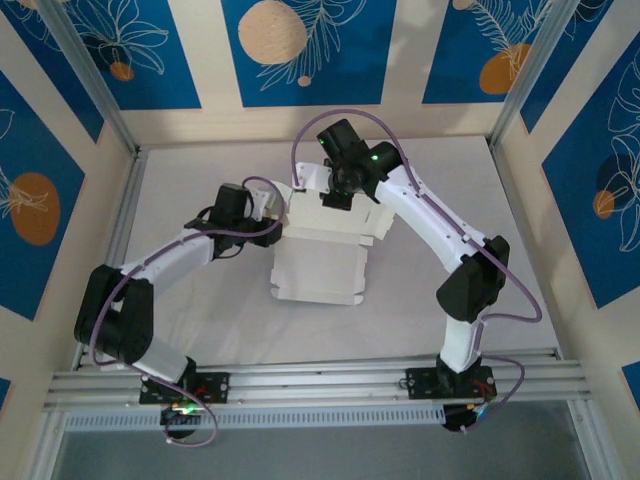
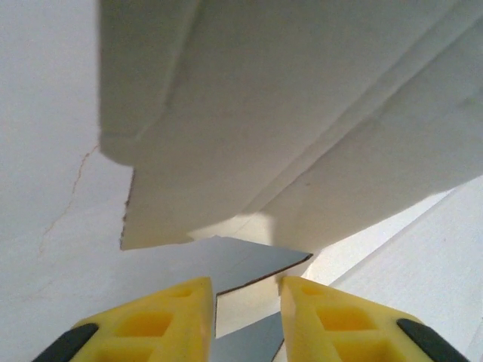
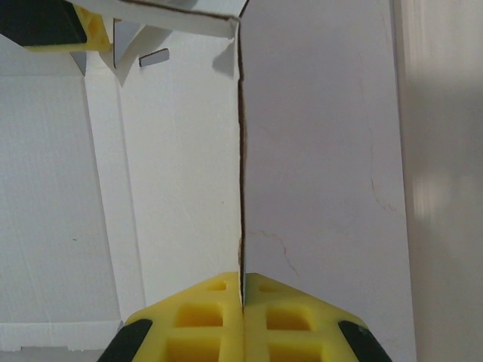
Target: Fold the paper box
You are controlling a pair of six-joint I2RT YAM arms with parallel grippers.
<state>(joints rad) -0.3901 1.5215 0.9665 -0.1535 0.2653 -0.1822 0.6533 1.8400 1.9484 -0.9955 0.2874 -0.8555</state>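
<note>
While the paper box lies mid-table, white side up, far panels raised and its long axis seemingly running from the table's near edge to its far edge, the right gripper is pinched tight on an upright panel edge toward the table's far side. The left gripper, further to the table's left, stands part open. A flap corner sits between its fingers, unclamped, straight ahead.

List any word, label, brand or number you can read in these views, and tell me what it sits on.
There is no readable text in any of the views.
Paper box: plain white card, with no print.
Wall panels: blue with leaf and circle drawings, but no lettering.
Left arm and right arm: no legible markings.
</note>
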